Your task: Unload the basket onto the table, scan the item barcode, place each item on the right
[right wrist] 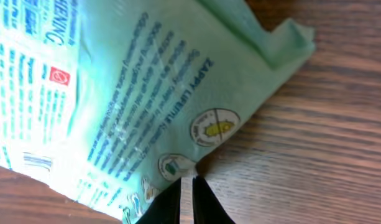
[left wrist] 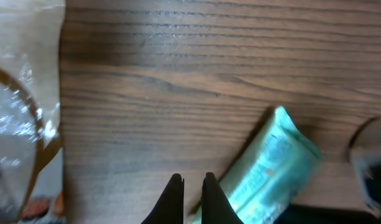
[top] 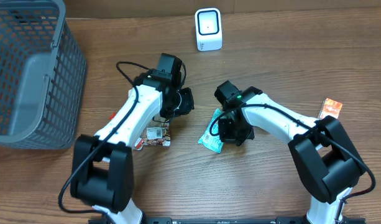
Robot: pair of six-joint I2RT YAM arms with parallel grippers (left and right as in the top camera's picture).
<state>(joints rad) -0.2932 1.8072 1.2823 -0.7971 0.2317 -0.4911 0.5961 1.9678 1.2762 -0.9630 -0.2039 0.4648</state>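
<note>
Item: the green packet [top: 210, 135] lies on the table [top: 271, 193] near the middle, well short of the scanner [top: 208, 29].
Right gripper [right wrist: 186, 182]: fingers clenched at the packet's edge, but not holding it.
Left gripper [left wrist: 191, 183]: clenched on nothing, hanging over bare wood just left of the packet, probably moving in to take it.
Scanner: upright at the far side, window facing the arms.
Barcode: a striped patch, probably the code, by one corner; it needs turning toward the window.
Clutter: basket [top: 28, 81] far left.

Right hand [top: 230, 128] at edge of green packet [top: 209, 139]; white scanner [top: 208, 29] beyond; grey basket [top: 67, 79] far left.
</note>
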